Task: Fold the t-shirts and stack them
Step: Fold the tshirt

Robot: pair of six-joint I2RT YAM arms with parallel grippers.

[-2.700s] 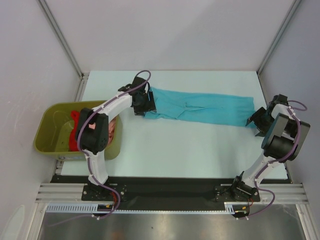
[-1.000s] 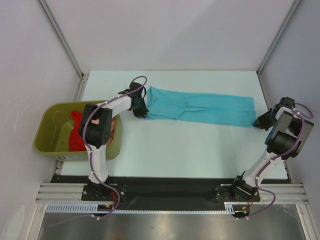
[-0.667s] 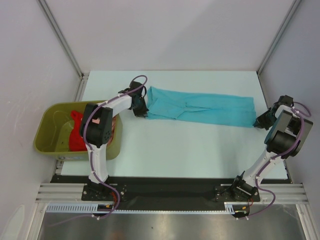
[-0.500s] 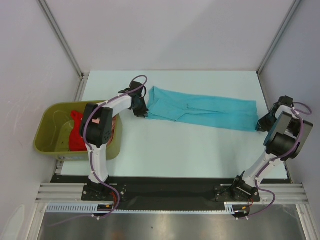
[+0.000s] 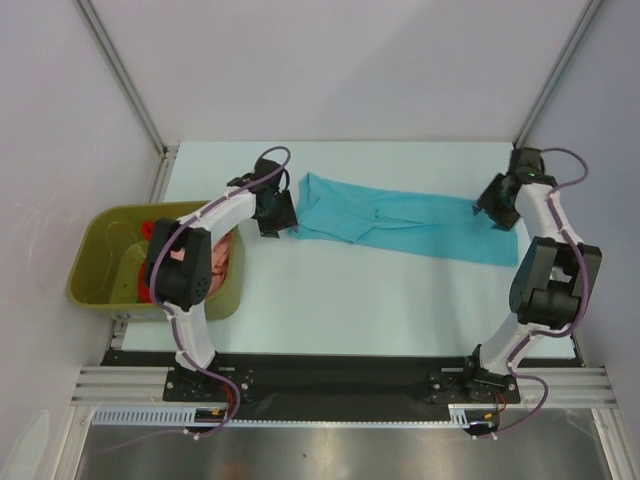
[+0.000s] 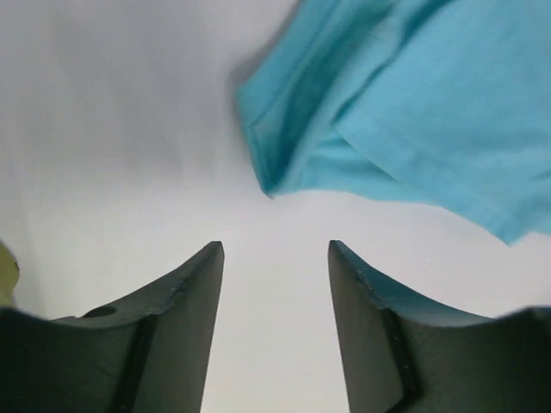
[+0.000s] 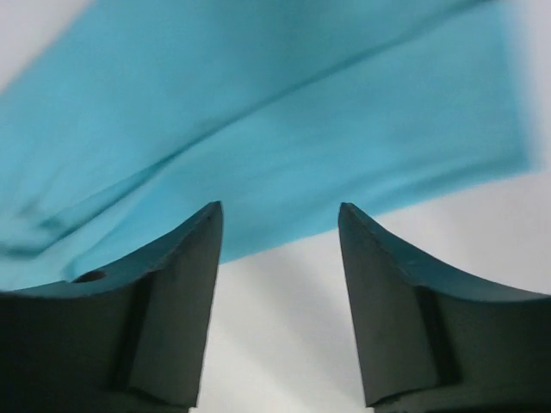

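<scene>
Both jaw pairs stand apart and empty: the left gripper (image 6: 274, 249) is just short of one corner of the long, folded turquoise-blue cloth t-shirt (image 5: 410, 220), and the right gripper (image 7: 280, 211) is over its opposite end. The shirt lies as a band across the white table (image 5: 380, 300). Risk: an uneven or shallow pinch could catch only one layer, so the fold would open or skew.

Looks down past the right gripper (image 7: 278, 215), dark fingers (image 7: 168, 301) spread apart, nothing between. Shows a turquoise-blue t-shirt (image 7: 258, 112) lying flat across the upper part, one layer's edge crossing diagonally, near edge just behind the fingertips, on a white table (image 7: 284, 344).
</scene>
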